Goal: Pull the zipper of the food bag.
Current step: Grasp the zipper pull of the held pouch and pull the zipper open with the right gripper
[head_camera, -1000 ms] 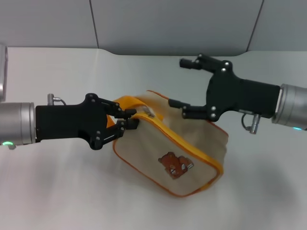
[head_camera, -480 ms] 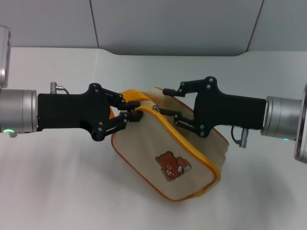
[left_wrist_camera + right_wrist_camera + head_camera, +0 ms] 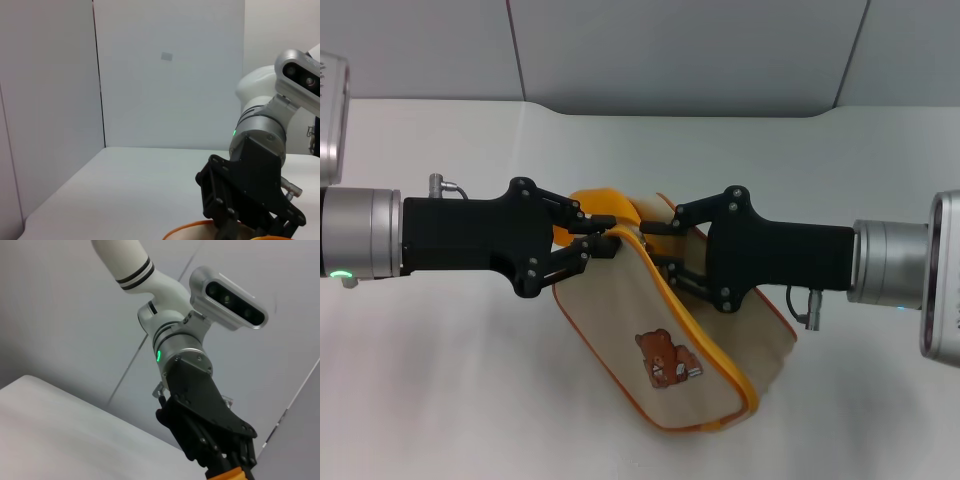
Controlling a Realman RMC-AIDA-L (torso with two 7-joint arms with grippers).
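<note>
The beige food bag [image 3: 620, 310] with orange piping and a bear patch [image 3: 665, 360] lies tilted on the white table. My left gripper [image 3: 604, 235] is shut on the bag's left end, just below the orange loop handle [image 3: 603, 201]. My right gripper [image 3: 656, 246] is closing, with its fingers [image 3: 654, 227] straddling the orange-edged zip line at the bag's top rim. The silver zipper pull is hidden behind those fingers. The left wrist view shows the right gripper [image 3: 250, 220] above an orange edge [image 3: 187, 233]. The right wrist view shows the left gripper [image 3: 225, 460].
The white table [image 3: 440, 400] runs back to grey wall panels [image 3: 670, 50]. Both arms reach in level over the table from either side and meet at the bag's top.
My right gripper has moved left and down from above the bag's right end to the zip rim, close to the left gripper. The bag has shifted slightly and tilted more.
</note>
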